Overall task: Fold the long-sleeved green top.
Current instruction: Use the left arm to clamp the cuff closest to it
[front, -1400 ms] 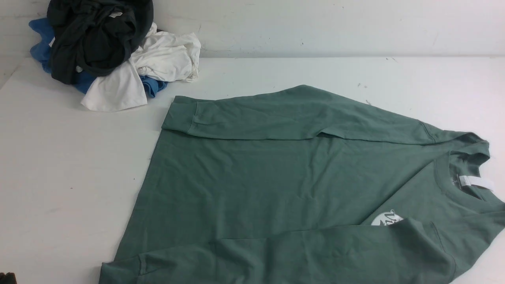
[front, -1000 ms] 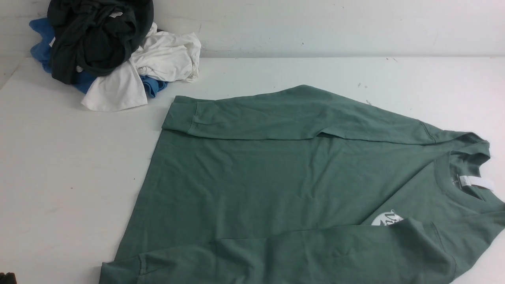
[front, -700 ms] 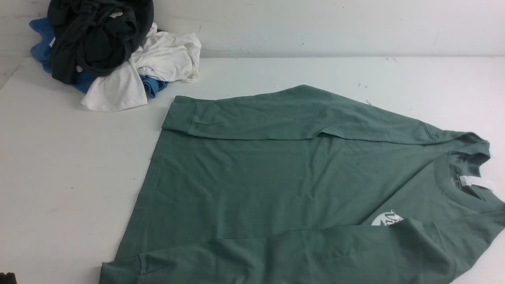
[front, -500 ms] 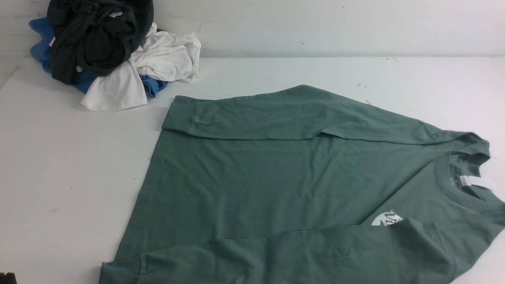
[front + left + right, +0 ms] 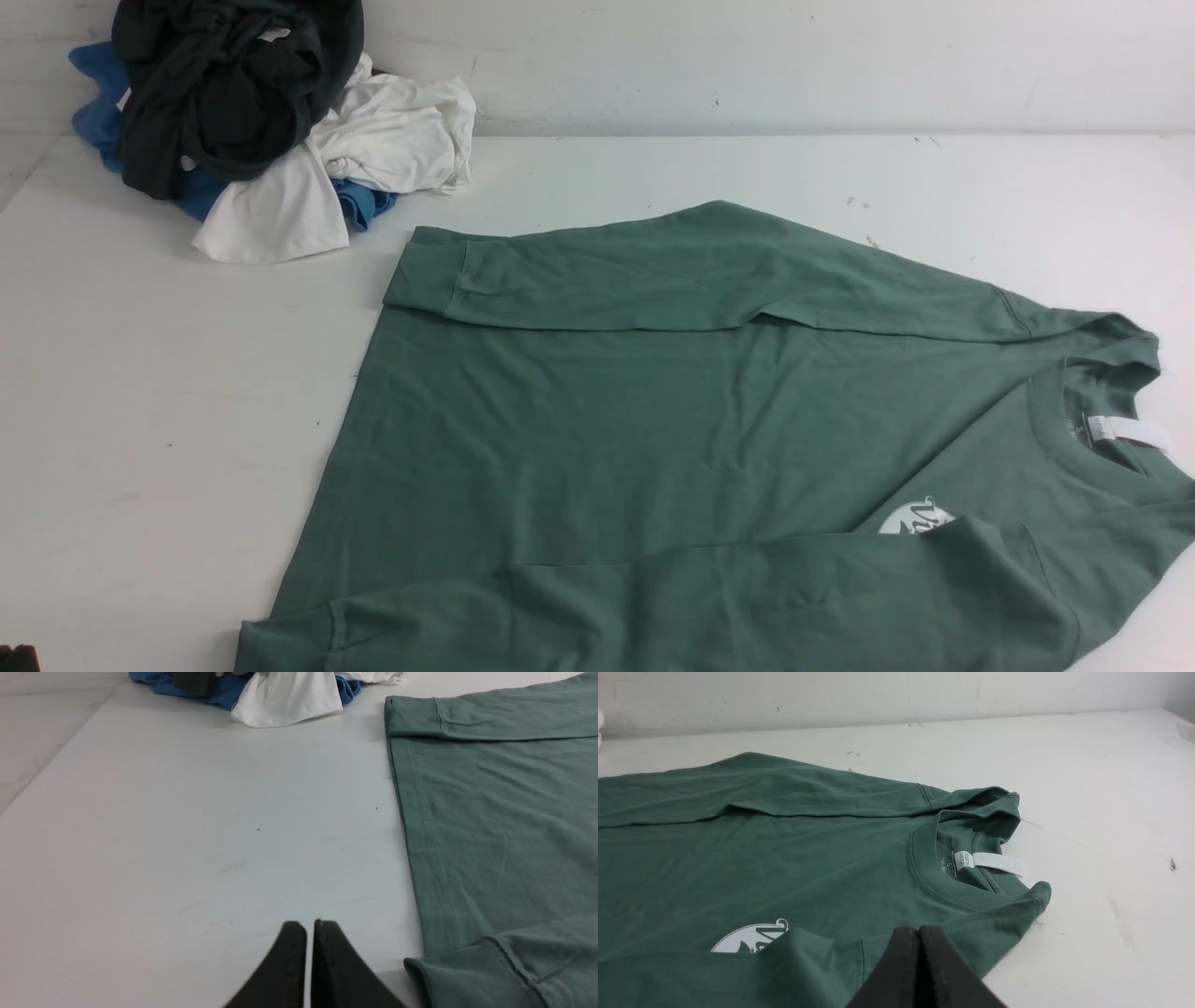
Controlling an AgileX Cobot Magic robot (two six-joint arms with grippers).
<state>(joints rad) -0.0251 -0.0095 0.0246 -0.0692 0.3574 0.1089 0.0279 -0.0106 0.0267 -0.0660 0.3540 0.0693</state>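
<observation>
One top (image 5: 653,439), sage green, long-sleeved: spread flat on the white bench (image 5: 140,392), front up, far sleeve (image 5: 700,280) and near sleeve (image 5: 700,607) both folded across the body. Neck tag (image 5: 1125,434) and chest logo (image 5: 910,518) show (logo half covered by the near sleeve). One pile (image 5: 252,121) of dark, white and blue clothes, beyond the top's far cuff and apart from it. Two pincers: left pincer (image 5: 309,926), jaws closed together, empty, over bare bench just off the top's hem; right pincer (image 5: 919,931), jaws pressed together, gripping nothing, at the top's near shoulder (contact with cloth: cannot tell).
</observation>
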